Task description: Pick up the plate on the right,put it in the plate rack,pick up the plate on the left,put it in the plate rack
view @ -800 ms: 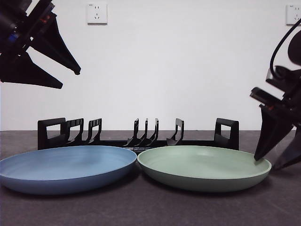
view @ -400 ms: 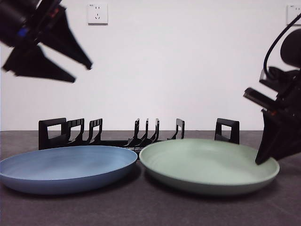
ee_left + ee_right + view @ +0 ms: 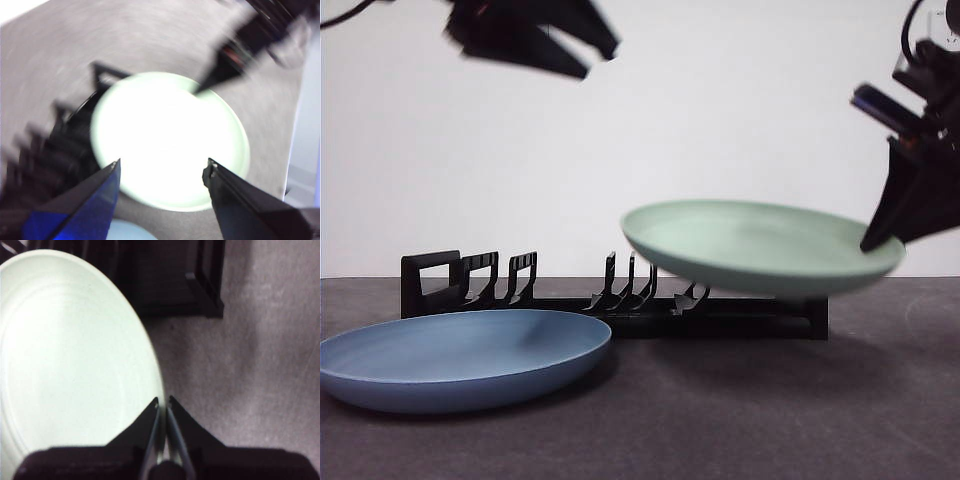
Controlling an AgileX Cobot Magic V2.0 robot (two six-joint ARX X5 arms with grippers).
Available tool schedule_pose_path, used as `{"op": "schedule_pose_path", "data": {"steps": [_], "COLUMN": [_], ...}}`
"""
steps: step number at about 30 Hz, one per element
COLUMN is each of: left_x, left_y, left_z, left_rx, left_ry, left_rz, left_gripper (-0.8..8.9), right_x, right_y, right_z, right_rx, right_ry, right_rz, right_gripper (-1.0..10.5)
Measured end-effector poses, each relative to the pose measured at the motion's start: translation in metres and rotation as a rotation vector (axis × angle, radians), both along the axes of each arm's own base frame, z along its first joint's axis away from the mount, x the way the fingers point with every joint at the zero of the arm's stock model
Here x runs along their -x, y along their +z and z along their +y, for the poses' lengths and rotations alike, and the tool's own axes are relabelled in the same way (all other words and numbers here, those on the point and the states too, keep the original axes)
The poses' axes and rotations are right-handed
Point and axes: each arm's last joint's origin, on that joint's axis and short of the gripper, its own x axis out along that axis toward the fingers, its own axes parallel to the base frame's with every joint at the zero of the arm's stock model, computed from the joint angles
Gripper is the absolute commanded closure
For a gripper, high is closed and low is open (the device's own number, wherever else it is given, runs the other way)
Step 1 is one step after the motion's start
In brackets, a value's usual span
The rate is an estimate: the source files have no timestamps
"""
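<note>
The pale green plate point(image 3: 760, 245) hangs in the air, roughly level, in front of the right half of the black plate rack point(image 3: 610, 295). My right gripper point(image 3: 880, 240) is shut on its right rim; in the right wrist view its jaws pinch the green plate's point(image 3: 70, 360) edge, gripper point(image 3: 163, 402). The blue plate point(image 3: 460, 355) lies flat on the table at the left. My left gripper point(image 3: 595, 50) is high above, open, blurred by motion; its wrist view looks down on the green plate point(image 3: 170, 140) between its spread jaws point(image 3: 162, 167).
The dark grey table point(image 3: 720, 420) runs to a white wall behind. The rack's right end handle point(image 3: 207, 285) is hidden behind the lifted plate in the front view. The other arm's gripper point(image 3: 225, 70) appears at the plate's far rim in the left wrist view.
The green plate has been lifted off the table by my right gripper. My left gripper has swung rightward high over the table, towards the middle.
</note>
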Motion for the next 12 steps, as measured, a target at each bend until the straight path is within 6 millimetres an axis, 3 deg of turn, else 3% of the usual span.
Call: {"op": "schedule_pose_path", "data": {"steps": [8, 12], "left_x": [0.053, 0.061], "left_y": [-0.003, -0.016], "left_z": [-0.052, -0.069], "left_rx": [-0.245, -0.354], "left_ry": [-0.142, -0.133], "left_rz": [-0.262, -0.307], "left_gripper": [5.30, 5.31], "right_x": [-0.008, -0.007], "right_y": [0.042, 0.056], "right_z": [0.003, 0.006], "right_rx": [-0.003, 0.003], "right_ry": [0.003, 0.024], "right_rz": [-0.011, -0.001], "right_gripper": [9.6, 9.6]}}
